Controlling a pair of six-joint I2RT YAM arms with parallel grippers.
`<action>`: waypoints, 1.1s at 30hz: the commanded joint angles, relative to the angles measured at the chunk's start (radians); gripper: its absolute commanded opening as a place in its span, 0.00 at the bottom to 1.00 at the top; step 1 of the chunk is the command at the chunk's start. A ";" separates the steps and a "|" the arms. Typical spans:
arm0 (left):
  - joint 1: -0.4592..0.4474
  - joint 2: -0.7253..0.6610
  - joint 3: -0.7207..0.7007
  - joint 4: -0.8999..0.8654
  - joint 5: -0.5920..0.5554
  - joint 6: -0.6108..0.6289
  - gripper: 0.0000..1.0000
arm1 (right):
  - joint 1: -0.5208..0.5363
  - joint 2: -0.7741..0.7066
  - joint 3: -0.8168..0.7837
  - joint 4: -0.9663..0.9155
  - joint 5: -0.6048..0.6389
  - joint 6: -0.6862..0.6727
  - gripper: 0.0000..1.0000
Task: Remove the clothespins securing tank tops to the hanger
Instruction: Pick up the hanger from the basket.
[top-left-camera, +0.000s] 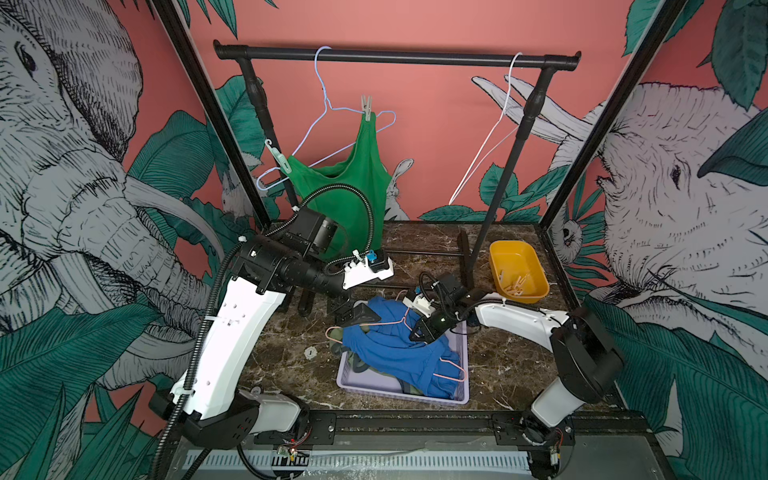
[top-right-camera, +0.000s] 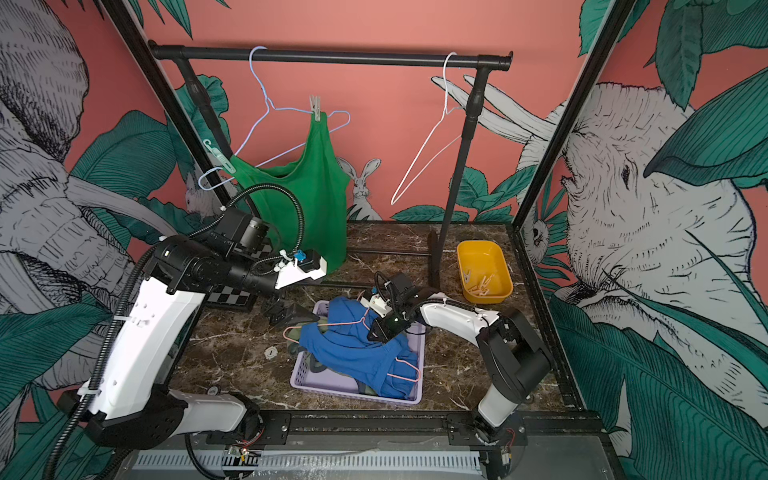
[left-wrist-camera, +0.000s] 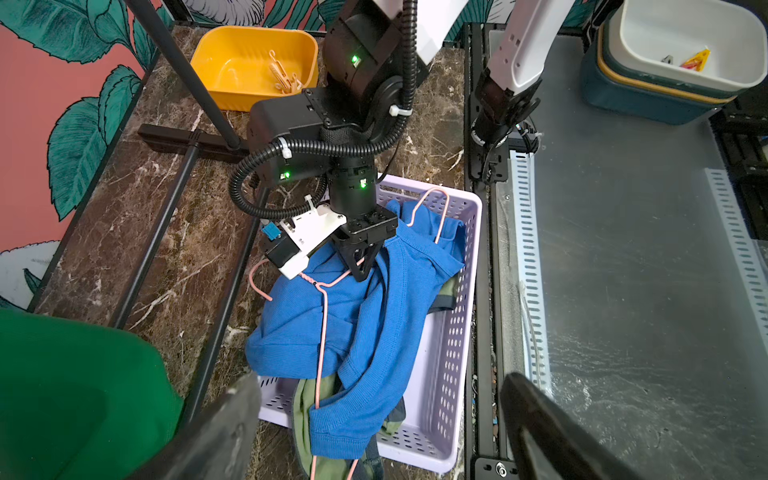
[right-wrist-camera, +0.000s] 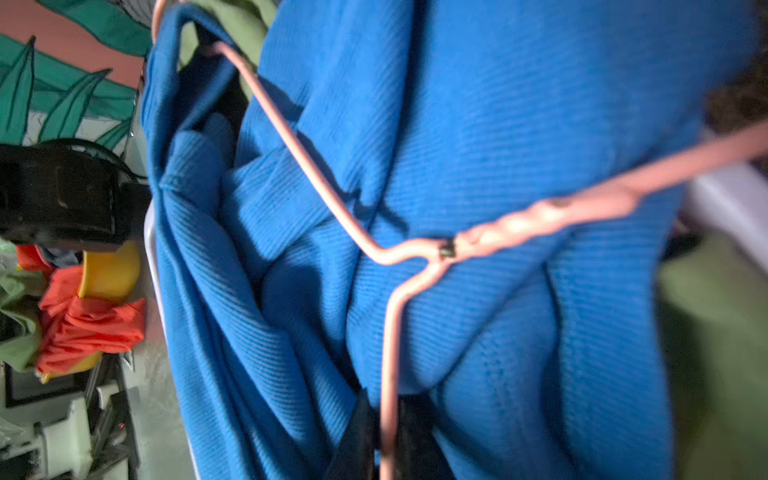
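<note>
A bright green tank top (top-left-camera: 353, 183) hangs on a pale blue hanger (top-left-camera: 328, 104), pinned by a grey-beige clothespin (top-left-camera: 366, 107) at the top and a mint green clothespin (top-left-camera: 279, 160) on the lower left. A blue tank top (top-left-camera: 399, 349) lies crumpled with a pink hanger (right-wrist-camera: 316, 174) in a lilac basket (top-left-camera: 457, 399), over an olive top (left-wrist-camera: 320, 415). My right gripper (right-wrist-camera: 388, 436) is shut on the pink hanger's wire. My left gripper (left-wrist-camera: 382, 424) hovers open by the basket's far left corner, holding nothing.
A yellow-orange tub (top-left-camera: 519, 270) at the back right holds several loose clothespins (top-left-camera: 515, 284). An empty white hanger (top-left-camera: 490, 137) hangs on the black rail (top-left-camera: 395, 56), whose uprights and feet stand on the marble table behind the basket.
</note>
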 joint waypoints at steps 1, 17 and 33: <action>-0.005 -0.039 -0.010 0.043 -0.013 -0.021 0.92 | 0.006 -0.030 0.022 -0.027 0.014 -0.027 0.03; -0.005 -0.106 -0.131 0.303 -0.434 -0.178 0.90 | 0.015 -0.461 0.085 -0.148 0.219 -0.031 0.00; 0.009 -0.118 -0.241 0.448 -0.540 -0.342 0.89 | 0.118 -0.603 0.145 -0.001 0.498 0.102 0.00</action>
